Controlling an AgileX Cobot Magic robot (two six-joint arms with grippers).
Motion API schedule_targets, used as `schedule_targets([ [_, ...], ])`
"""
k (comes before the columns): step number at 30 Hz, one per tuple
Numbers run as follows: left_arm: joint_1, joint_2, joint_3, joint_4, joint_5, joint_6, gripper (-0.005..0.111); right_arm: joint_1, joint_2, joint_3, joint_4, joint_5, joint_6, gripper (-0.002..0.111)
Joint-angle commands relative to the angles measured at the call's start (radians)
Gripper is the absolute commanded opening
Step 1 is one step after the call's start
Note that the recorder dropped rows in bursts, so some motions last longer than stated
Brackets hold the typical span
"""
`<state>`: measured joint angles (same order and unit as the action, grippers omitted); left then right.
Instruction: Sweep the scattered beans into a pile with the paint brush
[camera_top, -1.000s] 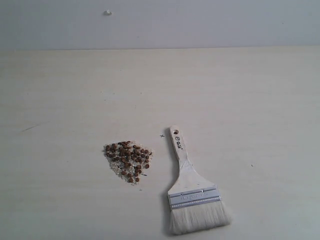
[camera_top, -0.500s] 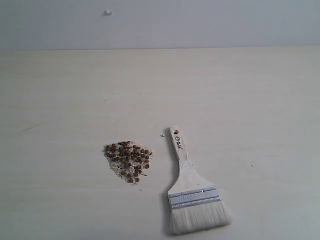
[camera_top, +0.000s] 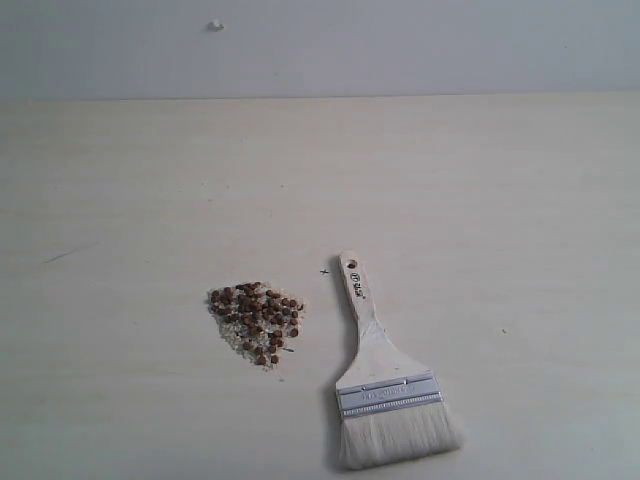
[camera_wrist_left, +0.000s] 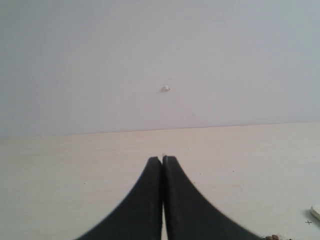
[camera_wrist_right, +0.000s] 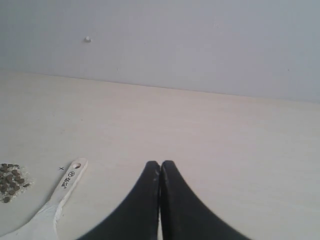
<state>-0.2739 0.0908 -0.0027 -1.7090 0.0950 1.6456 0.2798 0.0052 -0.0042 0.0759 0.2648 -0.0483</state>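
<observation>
The table is the biggest thing: a pale cream surface with a faint wood grain that fills most of the exterior view. Behind its far edge stands a plain grey-white wall.

The left hand has two black fingers that are pressed together along their whole length, with nothing between them. It is above the table and points toward the far wall. The right hand looks the same: its black fingers are pressed together and it holds nothing. It also points toward the wall. Neither hand touches a thing of the task.

The brush lies flat on the near right part of the table. Its white bristles are at the near side and its pale wooden handle points to the far side, tilted a little left. A silver metal band joins handle and bristles, and there is a hang hole at the far end of the handle.

The beans are to the left of the handle, near it but apart. They are small, round and reddish-brown, and lie close together in one patch, mixed with whitish grains.

A tiny dark cross mark is on the table just left of the handle's far end. A small white bump sits on the wall, far left.
</observation>
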Motion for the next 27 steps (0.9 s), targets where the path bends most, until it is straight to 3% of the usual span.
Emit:
schedule_targets([
  [1, -0.008, -0.012, 0.003, -0.004, 0.003, -0.001, 0.0, -0.007, -0.005, 0.004, -0.006, 0.0, -0.001, 0.0],
  [27, -0.003, -0.091, 0.003, -0.033, -0.001, -0.008, 0.0, -0.007, -0.005, 0.004, -0.004, 0.0, -0.001, 0.0],
])
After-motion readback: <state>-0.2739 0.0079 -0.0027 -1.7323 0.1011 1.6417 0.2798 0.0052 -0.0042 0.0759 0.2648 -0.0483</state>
